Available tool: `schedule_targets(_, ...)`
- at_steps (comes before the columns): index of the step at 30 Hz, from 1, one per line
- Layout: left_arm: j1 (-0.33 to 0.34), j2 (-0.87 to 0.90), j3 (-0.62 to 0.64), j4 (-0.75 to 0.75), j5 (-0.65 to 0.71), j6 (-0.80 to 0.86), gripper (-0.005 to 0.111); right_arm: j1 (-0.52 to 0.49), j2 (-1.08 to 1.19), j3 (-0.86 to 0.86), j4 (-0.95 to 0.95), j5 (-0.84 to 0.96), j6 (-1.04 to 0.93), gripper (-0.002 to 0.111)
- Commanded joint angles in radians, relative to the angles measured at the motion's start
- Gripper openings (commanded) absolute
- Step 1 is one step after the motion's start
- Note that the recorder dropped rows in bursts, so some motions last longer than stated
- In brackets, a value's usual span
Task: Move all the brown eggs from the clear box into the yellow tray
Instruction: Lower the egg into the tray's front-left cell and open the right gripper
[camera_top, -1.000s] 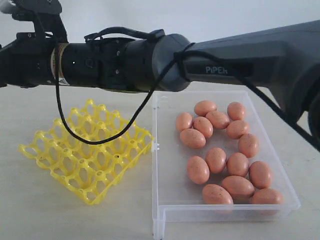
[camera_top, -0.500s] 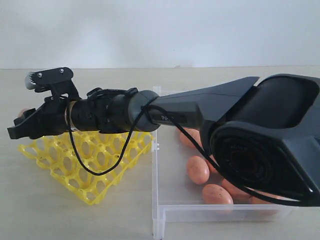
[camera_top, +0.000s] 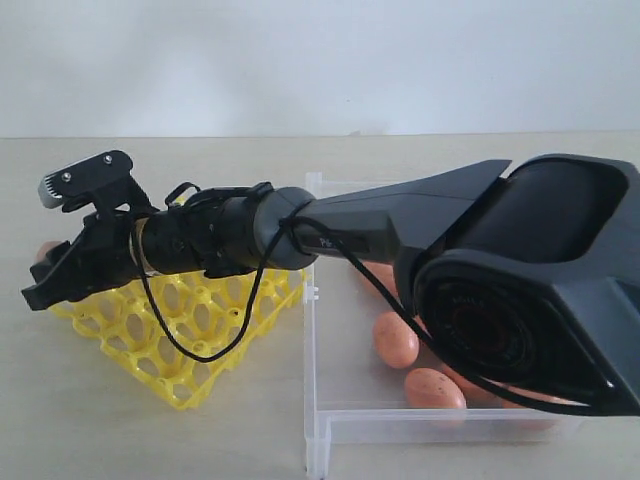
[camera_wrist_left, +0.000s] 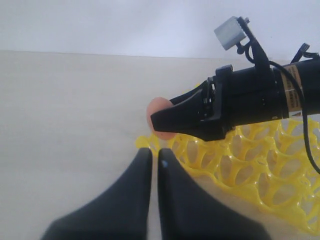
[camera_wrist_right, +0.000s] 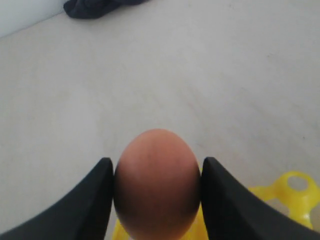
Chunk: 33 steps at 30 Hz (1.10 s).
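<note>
Exterior: clamping egg (camera_top: 44, 249) in right gripper (camera_top: 40, 273) at nine o'clock of tray (camera_top: 190, 345); other eggs (camera_top: 396, 340) in box (camera_top: 360, 425) at three o'clock. Left wrist: holding left gripper (camera_wrist_left: 155, 159) pressed together near tray corner. Right wrist: squeezing egg (camera_wrist_right: 157, 182) between fingers (camera_wrist_right: 92, 200).

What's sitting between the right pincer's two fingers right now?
One brown egg, pressed against both fingers of the right pincer. The right wrist view shows it plainly.

You are looking at a pale table (camera_top: 100, 435) that is carrying two things: the yellow tray (camera_top: 190, 350) is lying at nine o'clock, the clear box (camera_top: 430, 425) sitting just beside it at three o'clock.
</note>
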<state>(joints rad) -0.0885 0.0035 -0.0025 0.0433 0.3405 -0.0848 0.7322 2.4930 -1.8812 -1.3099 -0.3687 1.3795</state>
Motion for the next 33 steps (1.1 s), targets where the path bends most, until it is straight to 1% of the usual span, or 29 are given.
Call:
schedule_targets(1, -0.004, -0.003, 0.003, -0.003, -0.002, -0.001, 0.004, -0.001, 0.006, -0.004, -0.012, -0.013, 0.004, 0.000)
schedule_targets(6, -0.004, -0.003, 0.003, -0.003, -0.002, -0.001, 0.004, 0.001, 0.029, -0.004, -0.022, -0.028, 0.004, 0.000)
schedule_targets(9, -0.004, -0.003, 0.003, -0.003, -0.002, -0.001, 0.004, 0.001, 0.030, -0.004, -0.033, -0.031, 0.004, 0.006)
schedule_targets(14, -0.004, -0.003, 0.003, -0.003, -0.002, -0.001, 0.004, 0.001, 0.030, -0.004, -0.033, -0.005, -0.010, 0.031)
schedule_targets(17, -0.004, -0.003, 0.003, -0.003, -0.002, -0.001, 0.004, 0.001, 0.030, -0.004, -0.033, -0.005, -0.010, 0.041)
schedule_targets(19, -0.004, -0.003, 0.003, -0.003, -0.002, -0.001, 0.004, 0.001, 0.030, -0.004, -0.033, -0.005, -0.010, 0.045)
schedule_targets(29, -0.004, -0.003, 0.003, -0.003, -0.002, -0.001, 0.004, 0.001, 0.030, -0.004, -0.033, 0.036, -0.010, 0.057)
schedule_targets(33, -0.004, -0.003, 0.003, -0.003, -0.002, -0.001, 0.004, 0.001, 0.025, -0.004, -0.033, 0.044, -0.010, 0.057)
